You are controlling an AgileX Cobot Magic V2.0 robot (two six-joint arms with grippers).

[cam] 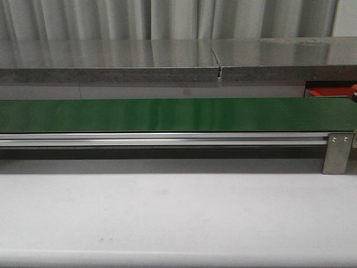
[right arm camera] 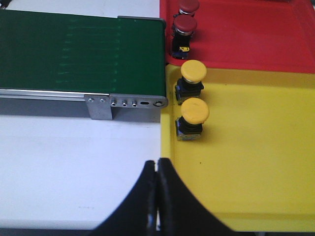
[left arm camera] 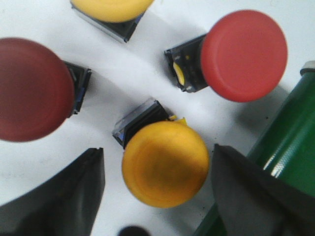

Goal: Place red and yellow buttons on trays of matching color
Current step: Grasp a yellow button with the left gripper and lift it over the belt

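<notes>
In the left wrist view my left gripper (left arm camera: pixel 157 152) is open, its jaws standing either side of a yellow button (left arm camera: pixel 165 162) lying on the white table without touching it. Two red buttons (left arm camera: pixel 243 55) (left arm camera: pixel 29 88) and another yellow button (left arm camera: pixel 112 10) lie close by. My right gripper (right arm camera: pixel 157 164) is shut and empty, over the near edge of the yellow tray (right arm camera: pixel 256 162). That tray holds two yellow buttons (right arm camera: pixel 193 71) (right arm camera: pixel 195 112). The red tray (right arm camera: pixel 256 34) behind it holds two red buttons (right arm camera: pixel 188 6) (right arm camera: pixel 184 24). Neither gripper shows in the front view.
A green conveyor belt (cam: pixel 167 114) runs across the table on a metal frame (cam: pixel 337 153). Its end (right arm camera: pixel 81 49) meets the trays, and its other end (left arm camera: pixel 290 142) lies right beside the left gripper. A corner of the red tray (cam: pixel 321 92) shows beyond it.
</notes>
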